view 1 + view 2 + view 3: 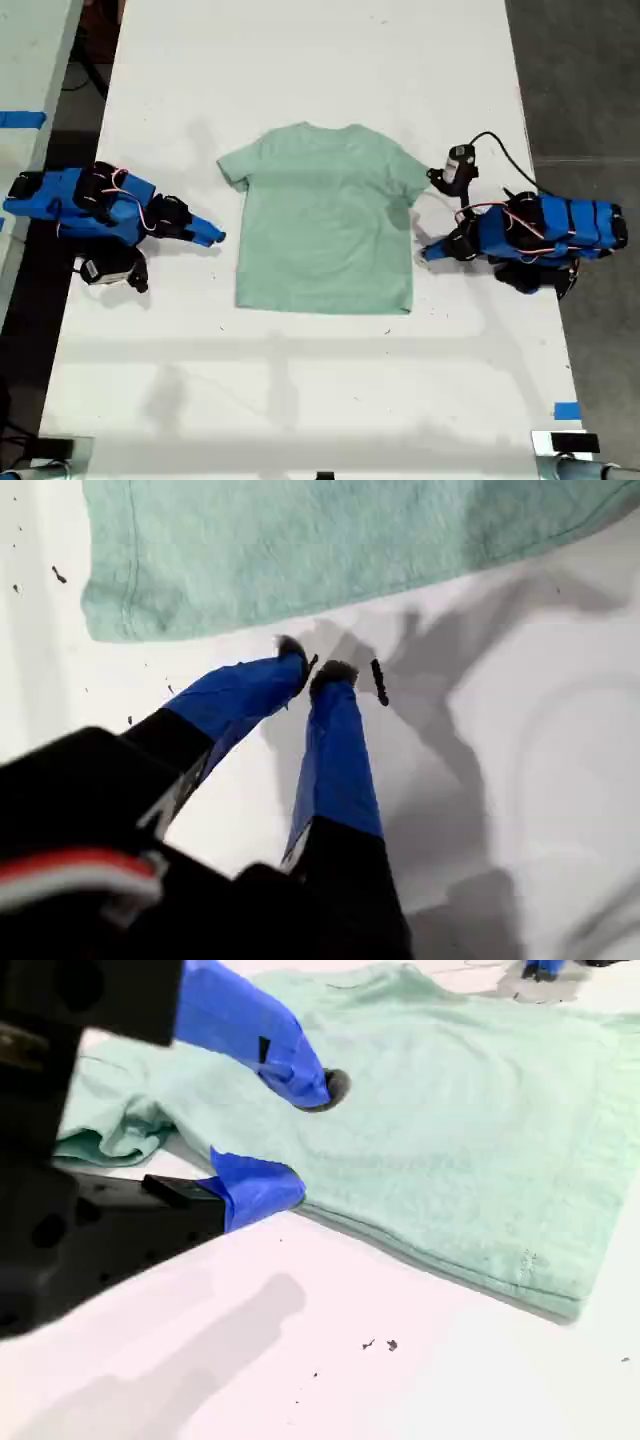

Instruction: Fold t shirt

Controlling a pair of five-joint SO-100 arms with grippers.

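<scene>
The t shirt (325,225) lies flat and unfolded at the middle of the white table (300,60), collar to the far side. At its edge on the exterior view's right, my second gripper (300,1140) is spread over the hem by the sleeve; a deep bite should be taken before lifting. My first gripper (315,672), jaws nearly together and empty, waits beside the opposite edge.
</scene>
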